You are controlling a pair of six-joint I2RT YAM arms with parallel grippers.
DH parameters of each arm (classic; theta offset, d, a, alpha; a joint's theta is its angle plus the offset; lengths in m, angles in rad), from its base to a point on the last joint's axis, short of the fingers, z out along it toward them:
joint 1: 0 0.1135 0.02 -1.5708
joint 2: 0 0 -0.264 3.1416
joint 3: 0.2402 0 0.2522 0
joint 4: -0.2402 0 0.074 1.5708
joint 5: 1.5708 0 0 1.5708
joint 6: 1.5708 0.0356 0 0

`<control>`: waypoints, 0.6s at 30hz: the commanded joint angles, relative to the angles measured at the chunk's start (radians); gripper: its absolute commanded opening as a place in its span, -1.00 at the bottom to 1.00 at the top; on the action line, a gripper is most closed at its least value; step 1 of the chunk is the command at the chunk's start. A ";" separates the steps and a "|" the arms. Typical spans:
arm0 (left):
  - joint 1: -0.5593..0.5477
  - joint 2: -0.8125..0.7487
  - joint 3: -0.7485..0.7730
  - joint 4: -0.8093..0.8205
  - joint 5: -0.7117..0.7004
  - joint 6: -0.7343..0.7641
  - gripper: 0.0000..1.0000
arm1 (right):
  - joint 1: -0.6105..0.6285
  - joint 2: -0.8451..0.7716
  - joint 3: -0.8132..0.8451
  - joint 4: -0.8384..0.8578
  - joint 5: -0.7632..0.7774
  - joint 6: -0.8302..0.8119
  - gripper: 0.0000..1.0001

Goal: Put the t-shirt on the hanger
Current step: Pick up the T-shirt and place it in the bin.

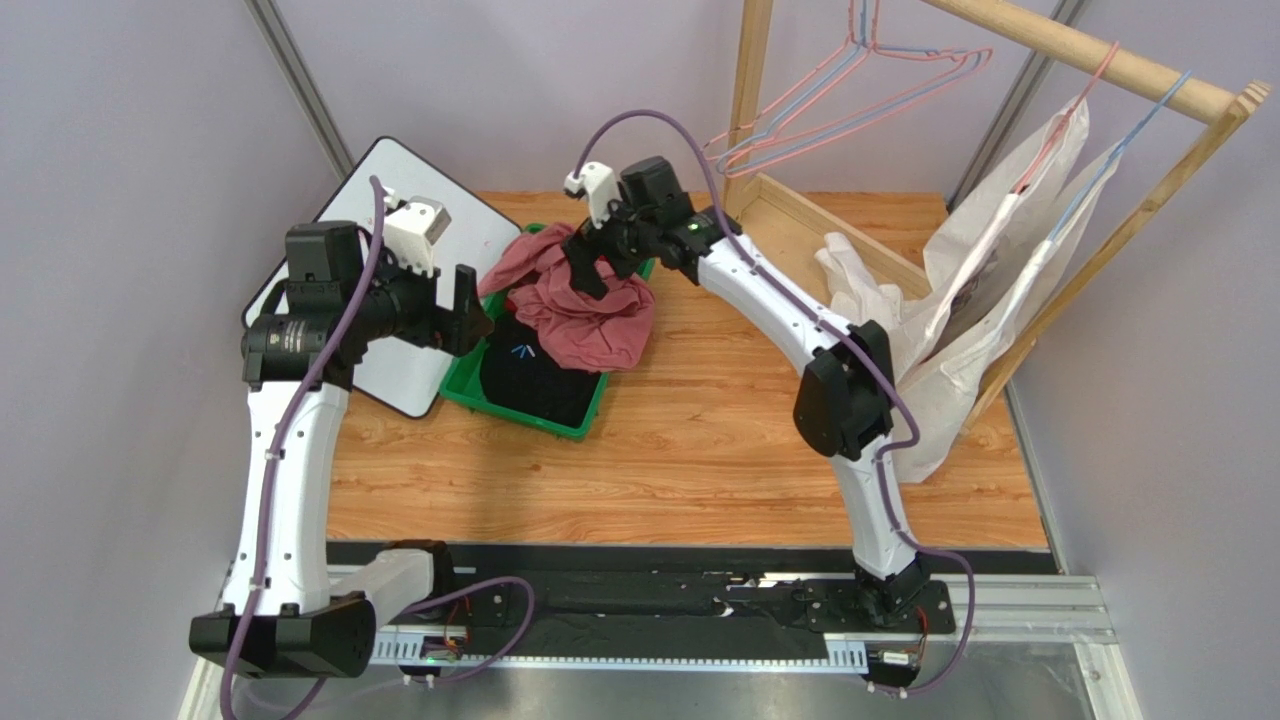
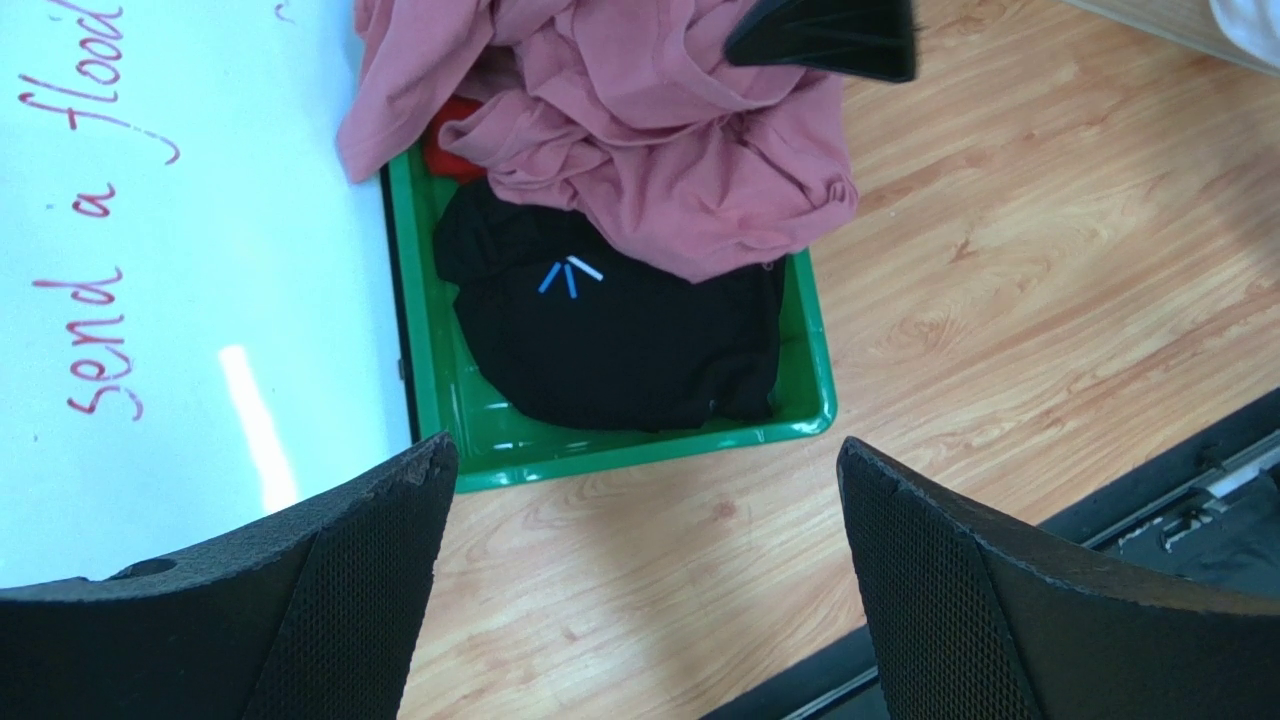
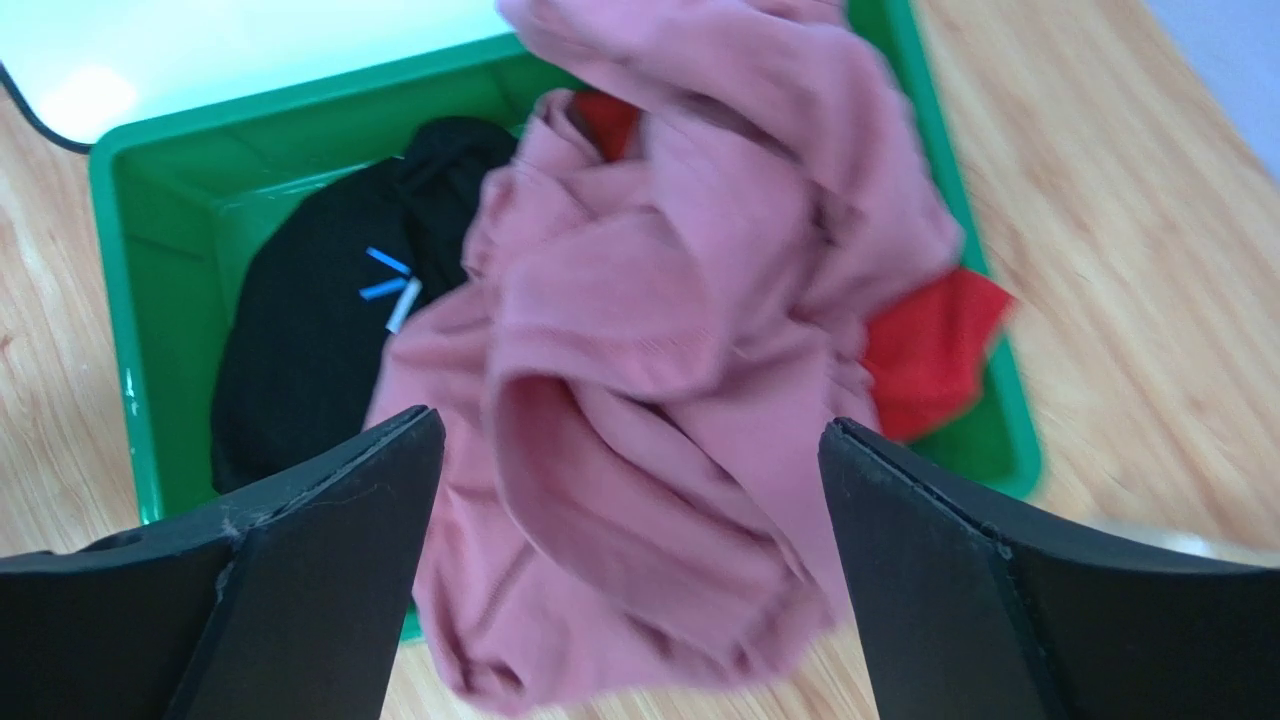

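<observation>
A wooden table (image 1: 721,450) fills the grey-walled booth. A wooden rack (image 1: 1082,53) stands at its two o'clock corner, and a whiteboard (image 1: 361,300) lies at ten o'clock. Beside the whiteboard, a green bin (image 1: 519,402) holds the laundry. The t-shirt (image 1: 594,308) is heaped on top, spilling over the bin's three o'clock rim onto the wood, so it is the first thing to lift. A black garment (image 1: 534,375) fills the bin's six o'clock end, and a red garment (image 3: 932,338) peeks out beneath the pink folds.

The right gripper (image 3: 631,450) hangs directly over the heap, jaws spread wide and empty, probably lined up for a grab. The left gripper (image 2: 646,480) waits at the bin's nine o'clock side, equally wide and empty.

The hanger (image 1: 813,87) hangs at twelve o'clock among pale-blue hangers (image 1: 842,68), well apart from the shirt. Bare wood from four to six o'clock leaves room for spreading the cloth.
</observation>
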 commanded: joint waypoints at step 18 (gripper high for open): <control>0.011 -0.102 -0.127 0.027 0.068 -0.009 0.98 | 0.047 -0.262 0.101 -0.099 0.059 0.013 -1.00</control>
